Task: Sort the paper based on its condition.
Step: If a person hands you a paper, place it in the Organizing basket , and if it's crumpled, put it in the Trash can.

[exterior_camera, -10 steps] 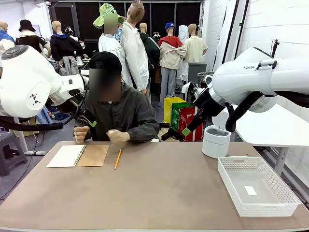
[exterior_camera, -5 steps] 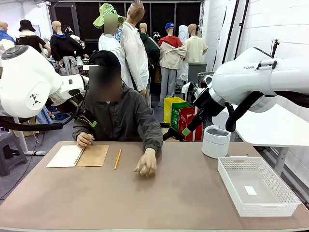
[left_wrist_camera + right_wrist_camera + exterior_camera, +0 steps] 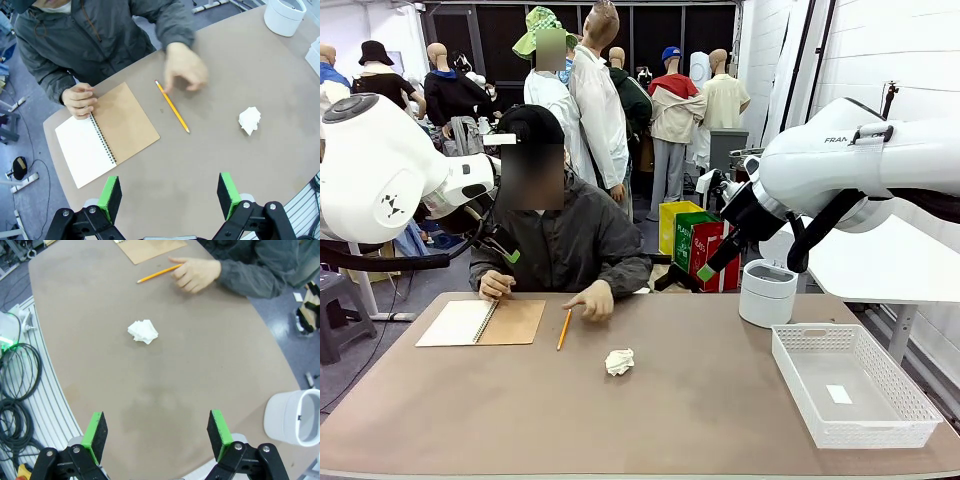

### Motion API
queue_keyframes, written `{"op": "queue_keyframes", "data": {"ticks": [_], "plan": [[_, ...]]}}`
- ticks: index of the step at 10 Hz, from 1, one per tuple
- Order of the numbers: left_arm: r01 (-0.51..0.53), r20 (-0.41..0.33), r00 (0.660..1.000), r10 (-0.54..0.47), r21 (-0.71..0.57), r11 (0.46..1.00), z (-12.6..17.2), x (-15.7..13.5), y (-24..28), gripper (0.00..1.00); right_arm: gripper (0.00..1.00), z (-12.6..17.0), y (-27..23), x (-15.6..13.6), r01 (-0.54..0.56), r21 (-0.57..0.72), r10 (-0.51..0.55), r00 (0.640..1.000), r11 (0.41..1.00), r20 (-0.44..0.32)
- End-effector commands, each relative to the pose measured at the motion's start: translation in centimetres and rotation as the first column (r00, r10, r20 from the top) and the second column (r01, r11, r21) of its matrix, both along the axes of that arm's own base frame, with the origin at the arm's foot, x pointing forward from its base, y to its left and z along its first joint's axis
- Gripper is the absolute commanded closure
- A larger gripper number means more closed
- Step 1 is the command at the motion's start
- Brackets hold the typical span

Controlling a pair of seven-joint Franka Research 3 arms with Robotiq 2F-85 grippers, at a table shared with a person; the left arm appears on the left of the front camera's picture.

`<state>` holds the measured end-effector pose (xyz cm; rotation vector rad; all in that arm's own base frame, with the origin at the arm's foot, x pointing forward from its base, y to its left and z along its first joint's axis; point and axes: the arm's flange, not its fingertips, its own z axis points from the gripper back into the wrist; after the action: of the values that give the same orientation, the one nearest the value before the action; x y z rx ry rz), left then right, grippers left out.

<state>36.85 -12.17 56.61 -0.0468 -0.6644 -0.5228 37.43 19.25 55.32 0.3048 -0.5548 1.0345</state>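
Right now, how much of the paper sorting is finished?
Done: the crumpled paper lies on the table, clear of the person's hand. In hand: nothing; the left pincer and right pincer hang open above the table. Left: all the sorting, likely picking it up and dropping it into the round bin or the basket.

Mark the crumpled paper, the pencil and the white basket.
crumpled paper (image 3: 619, 361), front view, middle of the wad.
pencil (image 3: 564, 328), front view, mid-shaft.
white basket (image 3: 875, 433), front view, near wall.

The right arm (image 3: 840, 160) bears "FRA" — the rest (cut off) unreadable.
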Motion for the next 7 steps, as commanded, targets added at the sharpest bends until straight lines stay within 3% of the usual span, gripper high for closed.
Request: {"op": "queue_keyframes", "data": {"ticks": [1,7], "plan": [[-0.002,-0.006,1.0,0.002,-0.001,1.0,0.1,0.0,0.12,0.0,0.0,0.05,-0.01,0.01,-0.001,-0.002,0.001,1.0,1.0,0.002],[-0.002,-0.006,1.0,0.002,-0.001,1.0,0.1,0.0,0.12,0.0,0.0,0.05,-0.01,0.01,-0.001,-0.002,0.001,1.0,1.0,0.002]]}}
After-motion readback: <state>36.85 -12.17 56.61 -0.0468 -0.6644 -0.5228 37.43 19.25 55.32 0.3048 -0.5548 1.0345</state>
